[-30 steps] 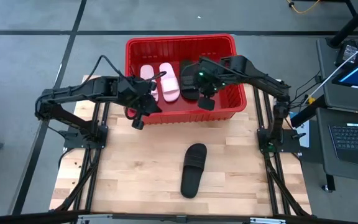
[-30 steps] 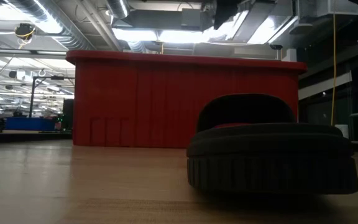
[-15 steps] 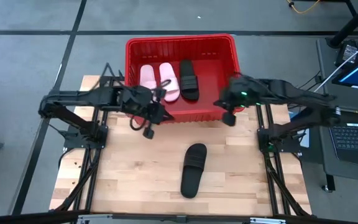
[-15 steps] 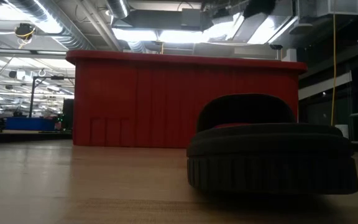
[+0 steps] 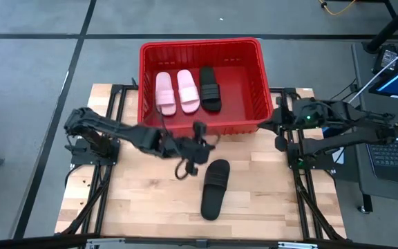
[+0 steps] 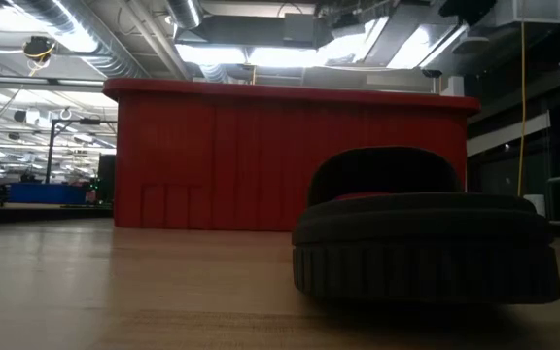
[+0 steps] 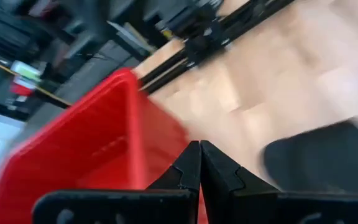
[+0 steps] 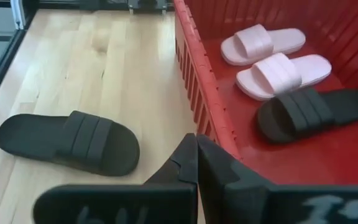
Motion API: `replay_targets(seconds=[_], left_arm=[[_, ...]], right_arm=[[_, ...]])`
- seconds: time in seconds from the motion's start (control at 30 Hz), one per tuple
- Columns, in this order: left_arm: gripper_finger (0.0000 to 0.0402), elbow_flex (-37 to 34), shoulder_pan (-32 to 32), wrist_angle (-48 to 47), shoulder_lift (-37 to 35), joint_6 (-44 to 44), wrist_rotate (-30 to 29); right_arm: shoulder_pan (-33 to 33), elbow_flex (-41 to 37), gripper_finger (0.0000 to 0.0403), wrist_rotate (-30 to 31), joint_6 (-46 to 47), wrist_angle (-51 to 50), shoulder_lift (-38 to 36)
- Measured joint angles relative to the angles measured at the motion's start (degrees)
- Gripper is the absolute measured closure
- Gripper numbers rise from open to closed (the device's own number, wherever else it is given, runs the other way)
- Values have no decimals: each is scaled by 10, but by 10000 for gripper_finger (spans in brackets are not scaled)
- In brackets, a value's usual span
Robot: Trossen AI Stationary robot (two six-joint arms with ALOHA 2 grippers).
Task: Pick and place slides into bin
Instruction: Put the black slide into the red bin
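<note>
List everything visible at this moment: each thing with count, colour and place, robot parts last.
pink slides: two, pale pink, side by side in the bin.
black slide in bin: one, black, beside the pink pair.
black slide on table: one, black, in front of the bin.
bin: one, red, at the table's far edge.
table: one, light wood.
left pincer: shut, empty, above the table near the loose slide.
right pincer: shut, empty, right of the bin.

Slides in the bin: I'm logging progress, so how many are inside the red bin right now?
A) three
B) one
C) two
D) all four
A: two pink slides and one black slide lie in the bin; the other black slide is on the table.
</note>
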Motion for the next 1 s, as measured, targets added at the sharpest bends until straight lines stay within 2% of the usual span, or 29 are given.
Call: replay_targets(seconds=[0.2,0.37,0.5,0.6,0.73,0.9,1.0], left_arm=[[398,62,-37,0,80,-103,-18],[395,119,-62,-1,138,-114,-87],[379,163,-78,-1,165,-132,-120],[361,189,-83,-4,174,-157,-126],[336,218,-89,-63,183,-202,-137],[311,220,-91,-125,184,-260,-129],[302,220,-95,-129,188,-250,-118]], right_arm=[[0,-4,399,-2,-29,-1,-25],[0,-4,399,-50,-44,-3,-28],[0,-4,399,-75,-45,-17,-27],[0,-4,398,-75,-43,-38,-28],[0,-4,398,-75,-44,-56,-27],[0,-4,398,-75,-47,-58,-27],[0,-4,398,-74,-54,-61,-27]])
